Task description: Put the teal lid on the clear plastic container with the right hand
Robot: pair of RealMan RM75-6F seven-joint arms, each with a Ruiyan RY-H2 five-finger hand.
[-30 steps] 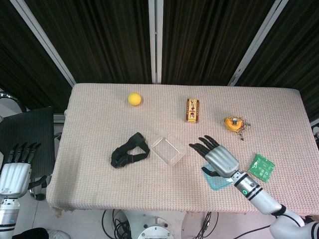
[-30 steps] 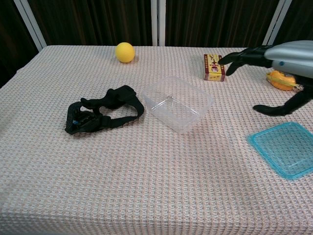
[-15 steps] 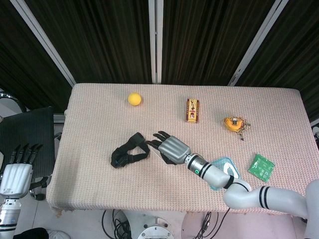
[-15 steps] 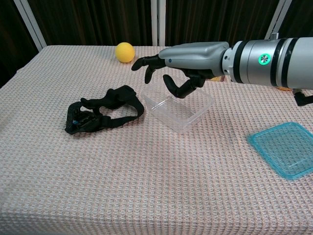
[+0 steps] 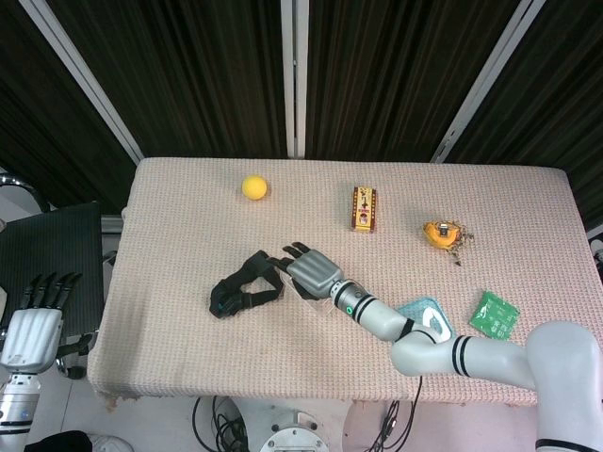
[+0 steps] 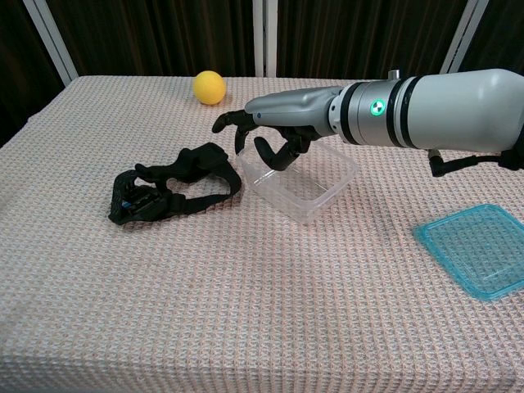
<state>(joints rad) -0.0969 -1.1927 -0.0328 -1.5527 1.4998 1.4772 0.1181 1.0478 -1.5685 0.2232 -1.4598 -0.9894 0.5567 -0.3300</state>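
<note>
Right hand (image 6: 266,135) empty, fingers curled loosely over container (image 6: 299,180) rim. Lid (image 6: 479,250) untouched on table (image 6: 246,327), well behind hand near forearm. Risk: container nudged toward strap (image 6: 172,192) by fingers; lid grasp delayed.

A desk (image 6: 246,327) covered in rough, matt pink waffle-weave cloth. On it, a clear glossy plastic container (image 6: 299,182), a translucent teal plastic lid (image 6: 477,250), and a matt black fabric strap (image 6: 168,194). The right hand (image 6: 270,131) has a smooth silver metallic shell and black fingers (image 6: 225,123).
</note>
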